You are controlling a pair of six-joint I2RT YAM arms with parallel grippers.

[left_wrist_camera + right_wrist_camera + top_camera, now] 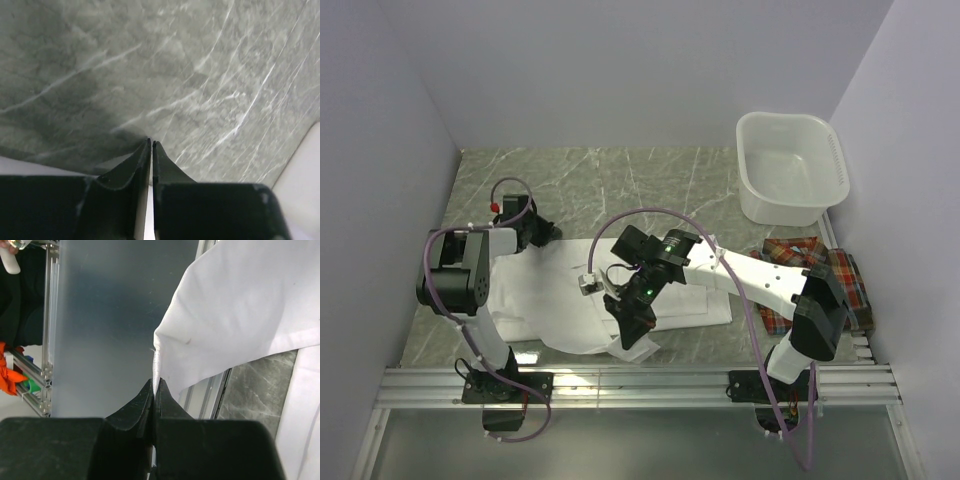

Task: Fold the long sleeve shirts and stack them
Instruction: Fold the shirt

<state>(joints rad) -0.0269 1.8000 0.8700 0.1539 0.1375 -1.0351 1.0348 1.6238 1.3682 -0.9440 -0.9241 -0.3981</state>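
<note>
The white long sleeve shirt (560, 300) lies spread across the middle of the marble table. My right gripper (632, 335) is shut on a fold of its near edge (240, 315) and holds that fold lifted over the table's front rail; in the right wrist view the right gripper (156, 381) pinches a thin seam of cloth. My left gripper (546, 232) is at the shirt's far left edge. In the left wrist view the left gripper (151, 142) has its jaws together, with a sliver of white cloth between them. The plaid long sleeve shirt (825, 280) lies crumpled at the right.
A white plastic basin (790, 165) stands at the back right corner. Aluminium rails (640, 385) run along the near edge. Grey walls close in the table (620, 180) on the left, back and right. My right arm reaches across the white shirt.
</note>
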